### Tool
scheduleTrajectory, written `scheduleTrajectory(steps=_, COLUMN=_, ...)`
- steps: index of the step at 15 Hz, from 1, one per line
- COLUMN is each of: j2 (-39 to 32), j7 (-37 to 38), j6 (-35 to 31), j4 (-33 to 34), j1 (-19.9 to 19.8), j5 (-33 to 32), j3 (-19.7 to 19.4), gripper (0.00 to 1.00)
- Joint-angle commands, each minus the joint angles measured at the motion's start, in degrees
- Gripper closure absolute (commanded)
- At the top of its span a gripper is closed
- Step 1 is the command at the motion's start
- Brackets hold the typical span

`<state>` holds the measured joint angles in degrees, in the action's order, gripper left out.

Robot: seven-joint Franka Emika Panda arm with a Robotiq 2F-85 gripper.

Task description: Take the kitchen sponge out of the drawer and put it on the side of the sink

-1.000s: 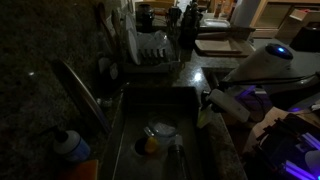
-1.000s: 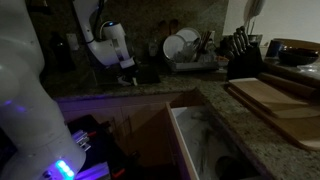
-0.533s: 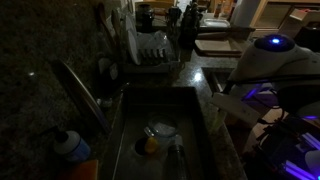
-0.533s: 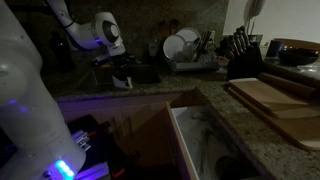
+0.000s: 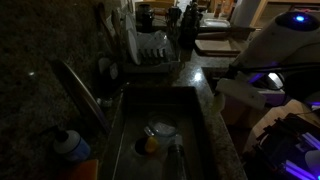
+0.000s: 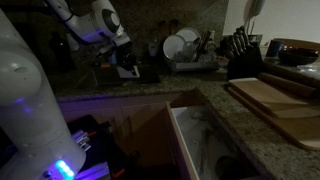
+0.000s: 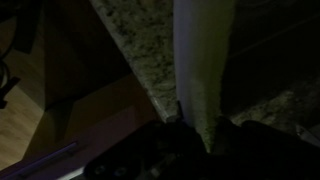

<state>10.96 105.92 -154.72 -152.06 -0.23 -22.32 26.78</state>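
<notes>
In the wrist view the kitchen sponge (image 7: 200,60) is a pale yellow-green strip seen edge-on, pinched between my dark jaws (image 7: 200,142). A speckled granite counter edge (image 7: 140,55) lies below it. In both exterior views my gripper (image 6: 127,69) (image 5: 232,88) hangs above the granite rim beside the sink (image 5: 195,120); the sponge is dim but can be made out there. The drawer (image 6: 190,140) stands pulled open, pale inside, below the counter.
The sink holds a white dish (image 5: 160,130) and a rounder orange-yellow object (image 5: 150,146). A faucet (image 5: 80,90) arches over its side. A dish rack (image 5: 150,48) stands behind the sink. Wooden cutting boards (image 6: 275,98) and a knife block (image 6: 240,55) are on the counter.
The arm has risen from the sink's rim and swung its wrist, carrying the sponge higher. The drawer has stayed open.
</notes>
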Motion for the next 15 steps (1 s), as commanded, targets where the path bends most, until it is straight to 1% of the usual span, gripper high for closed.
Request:
scheduleTrajectory(steps=1, j2=-8.6, j7=3.2, j6=-13.9, j4=0.2, j1=-4.3, j5=-9.5, j3=0.0, gripper=0.97)
scheduleTrajectory(steps=3, j2=-12.6, j7=3.4, j6=-17.0, j4=1.3, j1=-5.1, j5=-12.5, j3=-0.7, gripper=0.97)
scheduleTrajectory(steps=4, j2=-14.9, j7=1.7, j6=-18.2, j4=1.7, j1=-4.7, j5=-11.0, j3=-1.1, gripper=0.97)
scheduleTrajectory(steps=5, j2=-16.4, j7=1.2, j6=-18.4, j4=2.1, j1=-5.0, j5=-10.9, j3=-1.4, gripper=0.97)
scheduleTrajectory(steps=7, j2=-18.1, j7=-2.5, j6=-16.4, j4=2.4, j1=-5.1, j5=-6.9, j3=-0.6, gripper=0.97)
scheduleTrajectory(steps=9, j2=-19.5, j7=-6.0, j6=-16.6, j4=3.0, j1=-5.7, j5=-2.9, j3=0.9, gripper=0.97)
scheduleTrajectory(steps=10, j2=-19.9, j7=-7.1, j6=-16.0, j4=3.6, j1=-5.5, j5=-2.5, j3=0.7, gripper=0.97)
scheduleTrajectory(steps=11, j2=-22.0, j7=-9.6, j6=-18.0, j4=4.3, j1=-5.8, j5=-0.6, j3=1.2, gripper=0.97)
scheduleTrajectory(steps=12, j2=-23.5, j7=-11.2, j6=-18.7, j4=4.9, j1=-5.8, j5=0.5, j3=1.4, gripper=0.97)
scheduleTrajectory(steps=13, j2=-25.1, j7=-13.9, j6=-19.2, j4=5.8, j1=-6.3, j5=2.6, j3=2.5, gripper=0.97)
scheduleTrajectory(steps=14, j2=-25.9, j7=-20.5, j6=-20.0, j4=6.5, j1=1.4, j5=10.4, j3=-3.5, gripper=0.97)
scheduleTrajectory(steps=15, j2=-28.5, j7=-22.6, j6=-20.8, j4=7.6, j1=-8.2, j5=11.4, j3=6.8, gripper=0.97)
